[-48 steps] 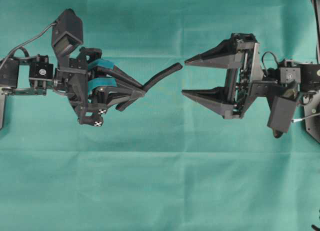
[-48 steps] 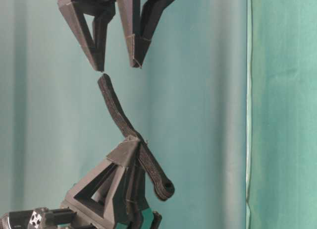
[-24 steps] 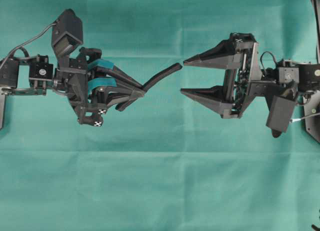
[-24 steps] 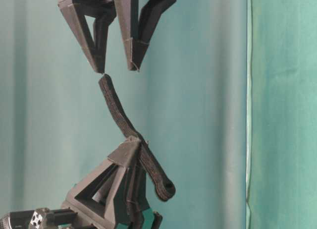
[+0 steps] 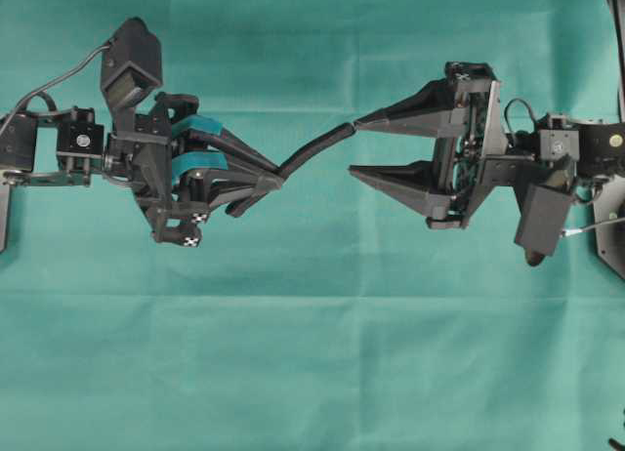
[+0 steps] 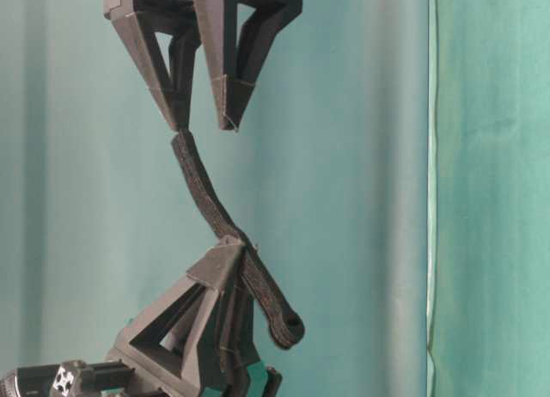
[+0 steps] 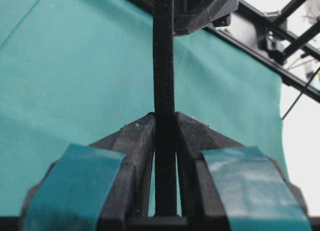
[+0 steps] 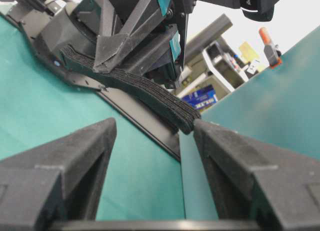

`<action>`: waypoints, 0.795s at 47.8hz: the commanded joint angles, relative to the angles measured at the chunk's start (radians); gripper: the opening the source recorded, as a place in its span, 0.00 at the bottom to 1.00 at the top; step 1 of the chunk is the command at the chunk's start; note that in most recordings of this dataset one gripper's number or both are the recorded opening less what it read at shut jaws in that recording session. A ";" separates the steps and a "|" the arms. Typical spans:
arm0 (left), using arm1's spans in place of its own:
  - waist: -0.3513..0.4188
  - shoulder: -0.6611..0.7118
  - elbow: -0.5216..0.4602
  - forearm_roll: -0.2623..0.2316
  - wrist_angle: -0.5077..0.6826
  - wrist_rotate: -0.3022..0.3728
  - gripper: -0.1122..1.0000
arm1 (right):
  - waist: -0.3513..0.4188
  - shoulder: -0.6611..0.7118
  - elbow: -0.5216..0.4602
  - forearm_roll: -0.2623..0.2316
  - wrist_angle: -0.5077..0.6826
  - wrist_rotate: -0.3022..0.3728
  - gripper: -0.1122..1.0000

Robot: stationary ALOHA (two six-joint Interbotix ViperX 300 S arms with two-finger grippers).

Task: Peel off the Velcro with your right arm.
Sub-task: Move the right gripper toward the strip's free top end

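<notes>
The Velcro (image 5: 317, 148) is a narrow black strip held in the air between the two arms. My left gripper (image 5: 276, 179), the one with teal-striped fingers, is shut on its middle (image 7: 165, 122). A short end with a rounded knob (image 6: 290, 328) sticks out behind the grip. The free end (image 8: 184, 120) reaches toward my right gripper (image 5: 354, 148) and touches the tip of one plain black finger (image 8: 202, 128). The other finger (image 8: 105, 128) stands well apart from the strip. The right jaws are open, with green cloth showing between them.
Green cloth (image 5: 312, 353) covers the table below both arms and hangs as a backdrop (image 6: 490, 191). A black frame rail (image 8: 140, 116) runs along the table's edge. Lab clutter (image 8: 220, 61) lies beyond the table.
The right jaws have narrowed. The right gripper has edged toward the left arm, and one of its fingertips now touches the Velcro's free end. The left gripper and strip have not moved.
</notes>
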 commanded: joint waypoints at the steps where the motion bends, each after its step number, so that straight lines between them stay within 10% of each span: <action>1: 0.002 -0.020 -0.009 -0.002 -0.011 0.000 0.19 | -0.003 -0.008 -0.023 0.003 -0.011 0.000 0.32; 38: 0.002 -0.020 -0.009 0.000 -0.011 -0.002 0.19 | -0.029 -0.006 -0.015 0.008 -0.052 0.002 0.07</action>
